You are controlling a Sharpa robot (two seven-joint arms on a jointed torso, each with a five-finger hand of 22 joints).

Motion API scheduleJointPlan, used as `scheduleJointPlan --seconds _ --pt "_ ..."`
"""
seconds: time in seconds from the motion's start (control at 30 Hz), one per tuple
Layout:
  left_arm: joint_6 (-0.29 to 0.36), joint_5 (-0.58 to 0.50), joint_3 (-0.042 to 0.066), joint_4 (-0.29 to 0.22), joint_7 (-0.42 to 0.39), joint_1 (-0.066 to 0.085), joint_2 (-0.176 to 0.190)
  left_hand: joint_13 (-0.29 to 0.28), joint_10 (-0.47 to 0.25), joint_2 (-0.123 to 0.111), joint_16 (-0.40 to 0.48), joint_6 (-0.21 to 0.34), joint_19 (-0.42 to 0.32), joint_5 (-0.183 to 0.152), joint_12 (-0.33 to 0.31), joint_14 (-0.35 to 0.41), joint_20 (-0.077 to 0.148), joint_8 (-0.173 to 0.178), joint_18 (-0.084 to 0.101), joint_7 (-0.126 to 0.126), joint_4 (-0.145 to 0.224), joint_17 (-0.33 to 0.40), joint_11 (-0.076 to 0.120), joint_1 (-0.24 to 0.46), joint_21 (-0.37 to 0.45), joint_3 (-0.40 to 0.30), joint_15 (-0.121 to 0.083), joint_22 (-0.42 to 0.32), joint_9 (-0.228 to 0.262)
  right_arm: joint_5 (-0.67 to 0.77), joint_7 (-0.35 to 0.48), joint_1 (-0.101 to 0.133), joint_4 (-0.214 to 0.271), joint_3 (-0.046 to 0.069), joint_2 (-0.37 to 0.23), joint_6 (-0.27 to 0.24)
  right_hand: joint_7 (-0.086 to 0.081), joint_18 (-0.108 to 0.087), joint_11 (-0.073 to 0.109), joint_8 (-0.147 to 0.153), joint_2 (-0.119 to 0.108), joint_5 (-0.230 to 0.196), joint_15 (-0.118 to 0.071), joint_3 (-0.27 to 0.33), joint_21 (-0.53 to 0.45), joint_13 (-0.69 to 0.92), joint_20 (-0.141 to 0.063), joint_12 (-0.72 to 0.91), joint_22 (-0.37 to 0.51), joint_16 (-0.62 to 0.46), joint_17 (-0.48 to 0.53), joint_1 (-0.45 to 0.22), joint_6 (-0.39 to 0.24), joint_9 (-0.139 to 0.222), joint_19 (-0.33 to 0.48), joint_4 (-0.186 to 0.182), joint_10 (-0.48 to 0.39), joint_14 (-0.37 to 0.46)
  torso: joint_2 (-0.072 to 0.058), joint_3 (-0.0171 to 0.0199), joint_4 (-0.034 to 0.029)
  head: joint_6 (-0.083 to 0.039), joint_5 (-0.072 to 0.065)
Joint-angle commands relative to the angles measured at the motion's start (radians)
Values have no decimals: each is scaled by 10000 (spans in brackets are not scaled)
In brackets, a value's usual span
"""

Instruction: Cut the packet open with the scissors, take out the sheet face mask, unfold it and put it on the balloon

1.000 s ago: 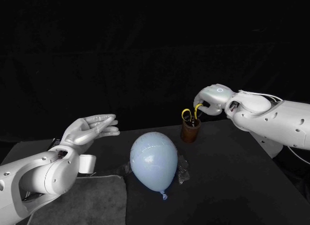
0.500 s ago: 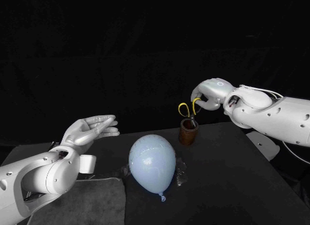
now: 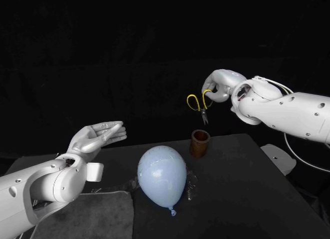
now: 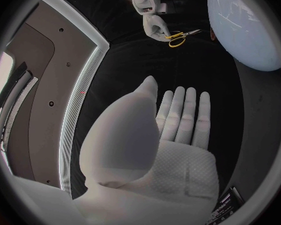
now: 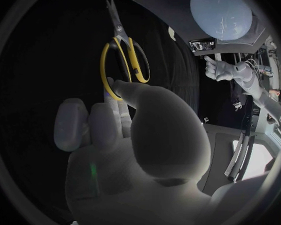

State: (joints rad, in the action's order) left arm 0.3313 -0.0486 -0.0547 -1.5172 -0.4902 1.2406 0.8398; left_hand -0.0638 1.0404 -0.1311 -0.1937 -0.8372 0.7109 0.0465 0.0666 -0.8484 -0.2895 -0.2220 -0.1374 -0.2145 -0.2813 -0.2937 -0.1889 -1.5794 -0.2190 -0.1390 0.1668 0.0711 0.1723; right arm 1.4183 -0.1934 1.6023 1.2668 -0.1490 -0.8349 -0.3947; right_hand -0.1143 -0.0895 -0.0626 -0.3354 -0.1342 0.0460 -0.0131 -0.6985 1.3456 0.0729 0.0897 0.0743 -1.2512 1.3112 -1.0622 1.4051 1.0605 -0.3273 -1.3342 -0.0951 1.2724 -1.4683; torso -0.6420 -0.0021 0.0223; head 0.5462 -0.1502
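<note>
Left hand (image 3: 99, 135) hovers empty, fingers stretched flat. A grey cloth mat (image 3: 86, 214) covers the black table's (image 3: 258, 199) near-left corner. The pale blue oval balloon (image 3: 163, 173) lies mid-table, perhaps on crinkled film. Behind it stands a brown cylindrical holder (image 3: 199, 142). Above that, the right hand (image 3: 223, 82) pinches the yellow-handled scissors (image 3: 203, 112), blades down, against the dark backdrop.

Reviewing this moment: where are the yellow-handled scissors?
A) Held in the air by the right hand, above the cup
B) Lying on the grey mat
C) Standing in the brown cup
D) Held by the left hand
A: the right hand holds the scissors by their yellow handles, blades pointing down, clear above the brown cup, while the left hand is open and holds nothing.
</note>
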Motion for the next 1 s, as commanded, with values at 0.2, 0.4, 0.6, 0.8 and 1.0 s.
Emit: scheduleJointPlan --seconds 0.2,0.4,0.6,0.8,1.0 --pt "-357 -7 4 667 -361 10 -464 13 -347 115 238 113 -103 21 -58 167 -21 80 7 11 30 139 -77 -150 168 129 79 -42 -21 -1565 -1056 47 -544 12 997 -260 -44 133 58 -79 -55 52 -61 -107 52 14 -7 -1 -5 23 2 -34 -68 -67 -81 64 165 -111 47 -35 -69 -130 69" --pt "-454 5 3 1314 -337 10 -935 16 -605 129 398 181 -192 20 -60 266 -28 134 86 49 38 239 -142 -209 285 234 141 -54 -34 -1946 -1063 -38 -1114 12 1799 -659 -63 139 48 -99 -45 56 -54 -143 74 14 -3 -20 -39 39 -13 -33 -102 -99 -107 110 166 -116 34 -49 -80 -223 195" --pt "-624 8 -1 2021 -257 7 -1480 18 -1178 163 653 414 -805 18 -62 469 -24 278 184 45 31 400 -125 -241 570 441 197 -102 -73 -2583 -902 -162 -1584 11 2499 -1070 -86 131 40 -120 -33 58 -47 -169 55 21 2 -23 -13 22 35 -38 -126 -129 -90 153 192 -108 6 -64 -66 -243 378" --pt "-786 6 -8 2612 -186 -2 -1967 16 -1466 183 778 707 -1243 17 -61 548 -16 391 194 31 25 483 -73 -254 755 600 186 -145 -122 -3591 -522 -304 -1826 11 3007 -1360 -124 52 22 -157 -6 62 -34 -198 -177 37 12 -28 304 -213 456 -70 -174 -186 142 224 240 8 -22 -97 -112 -313 549" --pt "-924 5 -8 3170 -97 -6 -2396 47 -2488 206 1183 1604 -1980 16 -90 1573 10 698 117 54 -6 850 21 -240 1063 941 118 -201 -283 -4177 -155 -492 -1894 12 3404 -1640 -150 19 7 -196 29 64 -22 -227 -291 48 23 -50 431 -409 718 -113 -233 -252 241 312 252 125 -39 -114 -152 -324 699"
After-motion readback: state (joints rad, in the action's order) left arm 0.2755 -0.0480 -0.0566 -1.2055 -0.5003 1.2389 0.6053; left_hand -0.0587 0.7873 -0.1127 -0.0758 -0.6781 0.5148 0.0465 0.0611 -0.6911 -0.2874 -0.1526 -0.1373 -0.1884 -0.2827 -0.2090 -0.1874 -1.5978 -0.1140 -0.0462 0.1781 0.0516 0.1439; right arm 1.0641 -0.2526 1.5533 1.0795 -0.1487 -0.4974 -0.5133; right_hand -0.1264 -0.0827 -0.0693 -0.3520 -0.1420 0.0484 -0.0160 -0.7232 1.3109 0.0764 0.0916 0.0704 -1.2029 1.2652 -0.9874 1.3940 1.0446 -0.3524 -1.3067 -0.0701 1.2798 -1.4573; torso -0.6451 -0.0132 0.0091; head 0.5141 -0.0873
